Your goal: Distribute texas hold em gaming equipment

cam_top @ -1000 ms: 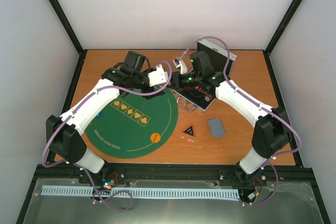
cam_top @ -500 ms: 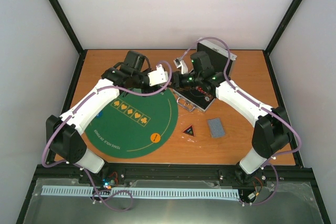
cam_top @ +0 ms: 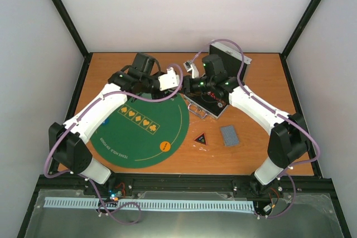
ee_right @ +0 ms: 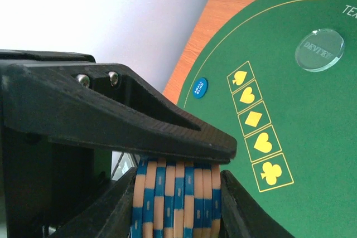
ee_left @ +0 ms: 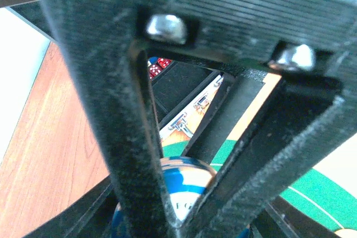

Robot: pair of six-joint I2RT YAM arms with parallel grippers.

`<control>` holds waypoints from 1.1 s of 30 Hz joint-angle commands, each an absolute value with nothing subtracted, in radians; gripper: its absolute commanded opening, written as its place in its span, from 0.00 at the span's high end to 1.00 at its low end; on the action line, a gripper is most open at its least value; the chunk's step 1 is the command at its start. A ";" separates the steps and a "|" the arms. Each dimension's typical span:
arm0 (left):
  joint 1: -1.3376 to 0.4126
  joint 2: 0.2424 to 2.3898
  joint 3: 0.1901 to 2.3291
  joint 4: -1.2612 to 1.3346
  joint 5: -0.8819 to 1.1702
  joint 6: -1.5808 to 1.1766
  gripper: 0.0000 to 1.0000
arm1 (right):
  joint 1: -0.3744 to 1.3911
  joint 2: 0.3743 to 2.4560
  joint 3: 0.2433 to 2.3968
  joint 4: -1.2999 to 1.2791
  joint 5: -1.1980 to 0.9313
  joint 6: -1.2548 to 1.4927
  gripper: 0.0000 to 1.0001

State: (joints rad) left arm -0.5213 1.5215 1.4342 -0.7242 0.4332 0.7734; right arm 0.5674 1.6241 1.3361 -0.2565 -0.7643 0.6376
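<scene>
A stack of several blue striped-edge poker chips (ee_right: 175, 204) is clamped edge-up in my right gripper (ee_right: 175, 193), which is shut on it. My left gripper (ee_left: 184, 204) meets it above the far edge of the mat, fingers closing around a blue-and-white chip (ee_left: 187, 185). From above, the left gripper (cam_top: 181, 81) and right gripper (cam_top: 193, 85) are tip to tip. An orange disc (cam_top: 165, 146) lies on the mat's near edge. On the wood lie a black triangular marker (cam_top: 201, 137) and grey-blue-backed cards (cam_top: 228, 135). On the mat lie a clear disc (ee_right: 319, 49) and a small blue disc (ee_right: 199, 87).
The round green felt mat (cam_top: 139, 137) covers the left-centre of the table. The open silver case (cam_top: 212, 104), with red dice (ee_left: 158, 65) inside, sits just right of the grippers, its lid (cam_top: 230, 55) raised behind. Black frame posts and white walls enclose the table.
The left gripper has edged slightly right toward the right gripper, and its fingers have narrowed. The right arm has held still.
</scene>
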 commanded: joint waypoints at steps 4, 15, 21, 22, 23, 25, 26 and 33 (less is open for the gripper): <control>-0.538 1.538 1.480 -0.723 0.436 0.795 0.47 | 0.574 1.620 1.332 -0.209 -0.778 0.646 0.97; -0.538 1.551 1.500 -0.731 0.416 0.783 0.98 | 0.574 1.617 1.328 -0.217 -0.778 0.639 0.97; -0.538 1.551 1.514 -0.720 0.375 0.743 0.99 | 0.572 1.618 1.333 -0.269 -0.727 0.605 0.79; -0.538 1.552 1.515 -0.722 0.362 0.740 0.99 | 0.572 1.616 1.332 -0.277 -0.715 0.599 0.73; -0.538 1.554 1.516 -0.725 0.355 0.737 0.99 | 0.571 1.615 1.333 -0.282 -0.708 0.596 0.67; -0.538 1.551 1.514 -0.732 0.348 0.740 0.99 | 0.570 1.615 1.333 -0.287 -0.703 0.591 0.60; -0.538 1.549 1.512 -0.733 0.347 0.740 0.99 | 0.569 1.615 1.332 -0.286 -0.703 0.591 0.58; -0.538 1.552 1.500 -0.759 0.325 0.735 1.00 | 0.568 1.612 1.331 -0.282 -0.707 0.591 0.42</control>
State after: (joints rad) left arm -0.5343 1.5532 1.4536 -0.7467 0.3458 0.7532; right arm 0.5674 1.6241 1.3289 -0.2779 -0.7132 0.6052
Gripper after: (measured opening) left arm 0.422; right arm 0.538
